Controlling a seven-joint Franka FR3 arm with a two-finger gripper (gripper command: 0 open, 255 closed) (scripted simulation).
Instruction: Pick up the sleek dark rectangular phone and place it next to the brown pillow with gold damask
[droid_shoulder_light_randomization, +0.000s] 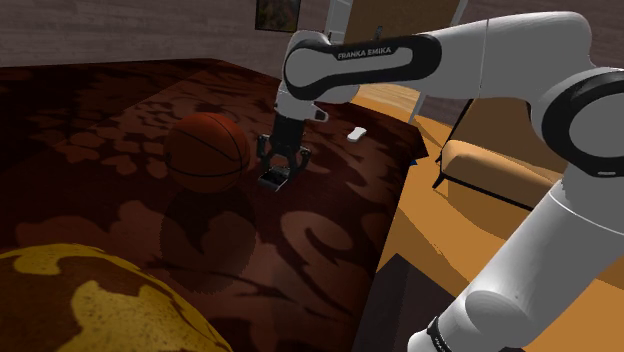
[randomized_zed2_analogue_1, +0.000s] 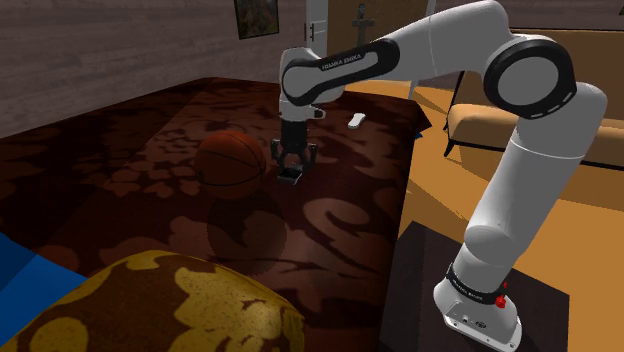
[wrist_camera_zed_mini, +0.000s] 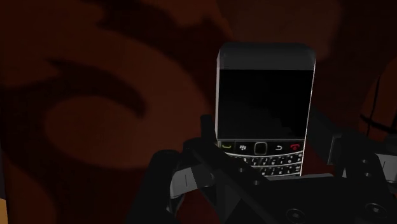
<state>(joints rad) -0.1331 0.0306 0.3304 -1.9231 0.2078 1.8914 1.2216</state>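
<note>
- Black phone (wrist_camera_zed_mini: 266, 108) clasped between the fingers (wrist_camera_zed_mini: 337, 153), keypad end toward the hand.
- Orange basketball (droid_shoulder_light_randomization: 207, 150) just beside it, on the dark red patterned bed (droid_shoulder_light_randomization: 300, 250).
- Gold-patterned pillow (droid_shoulder_light_randomization: 90, 300) well apart.

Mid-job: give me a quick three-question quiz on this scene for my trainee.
1. True or false: the gripper is shut on the phone.
2. Which lies nearest the gripper? A) basketball B) pillow C) white object
3. Fill in: the pillow is brown with a ____ pattern.
Key: 1 true; 2 A; 3 gold.
</note>
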